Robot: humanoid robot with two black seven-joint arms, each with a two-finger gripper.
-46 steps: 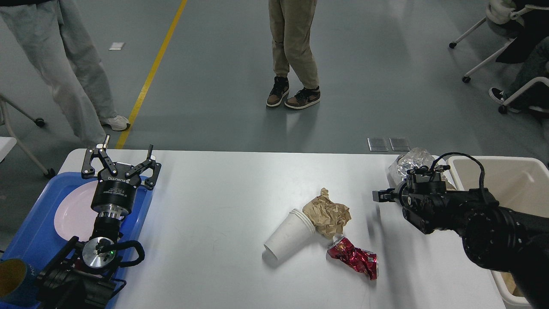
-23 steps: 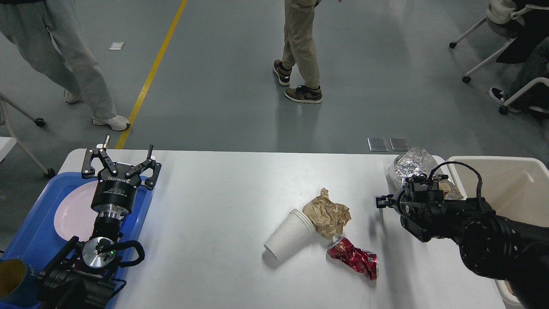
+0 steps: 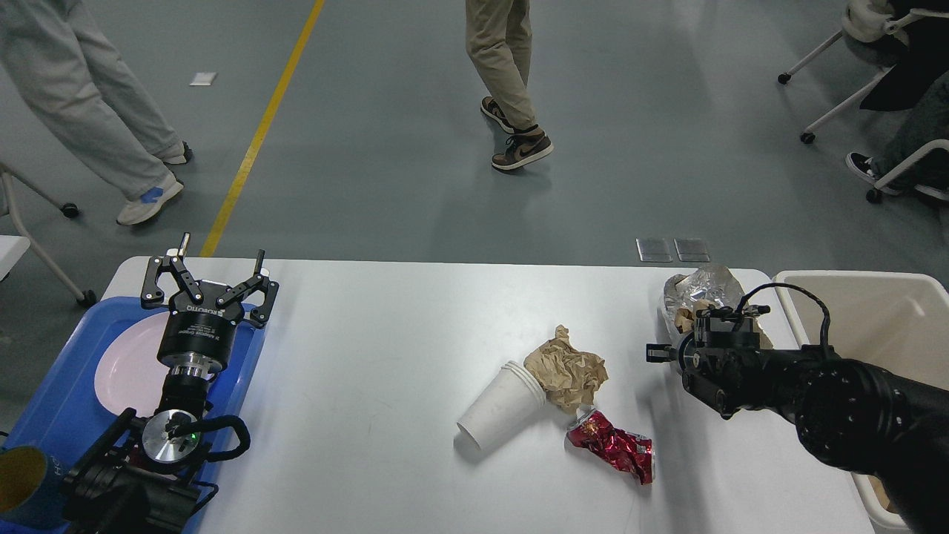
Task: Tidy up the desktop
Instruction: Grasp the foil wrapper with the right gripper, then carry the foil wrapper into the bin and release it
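The white desktop (image 3: 385,334) fills the lower view. Near its middle lie stacked white paper cups (image 3: 500,406) on their side, a crumpled brown paper (image 3: 567,369) and a crushed red can (image 3: 612,447). A crumpled silver foil bag (image 3: 700,289) sits at the far right edge. My left gripper (image 3: 210,279) is open and empty above the blue tray's far end. My right gripper (image 3: 671,353) is dark and seen side-on, right in front of the foil bag. I cannot tell its fingers apart, or whether it touches the bag.
A blue tray (image 3: 52,415) with a pale plate (image 3: 122,367) lies at the left end. A brown cup (image 3: 18,486) stands at its near corner. A beige bin (image 3: 875,311) stands off the right end. People stand beyond the table.
My right gripper has drifted slightly towards me and the foil bag has shifted a little left with it. My left arm has not moved. The people behind have shifted their feet.
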